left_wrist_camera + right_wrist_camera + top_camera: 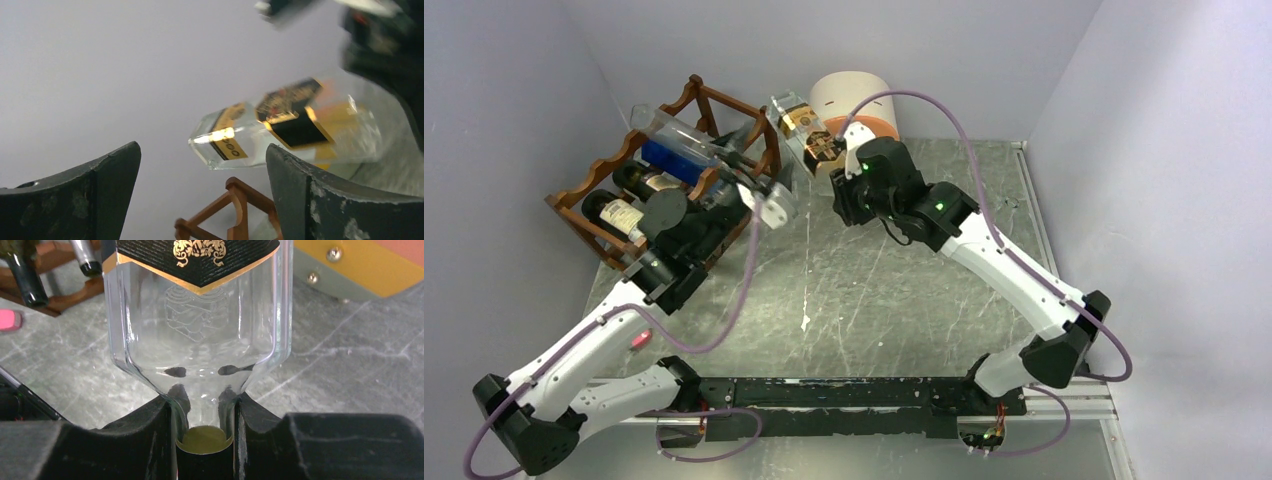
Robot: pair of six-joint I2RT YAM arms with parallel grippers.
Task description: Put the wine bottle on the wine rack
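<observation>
The clear wine bottle [809,135] is clamped at its neck by the right gripper [205,412] and held aloft just beside the far right corner of the wine rack [239,200]. The left gripper [202,150] is spread wide, empty, near the rack

Plain matte pale lilac-grey walls [514,70] close the bay on the left, back and right. The work surface is a grey-green marbled stone-look tabletop [874,290] with thin white veins and a few white flecks. A silver aluminium rail [1036,215] runs along its right edge. A cream-and-orange rounded box [852,95] stands at the far edge, near the back wall. Light is even and diffuse, with soft shadows.
</observation>
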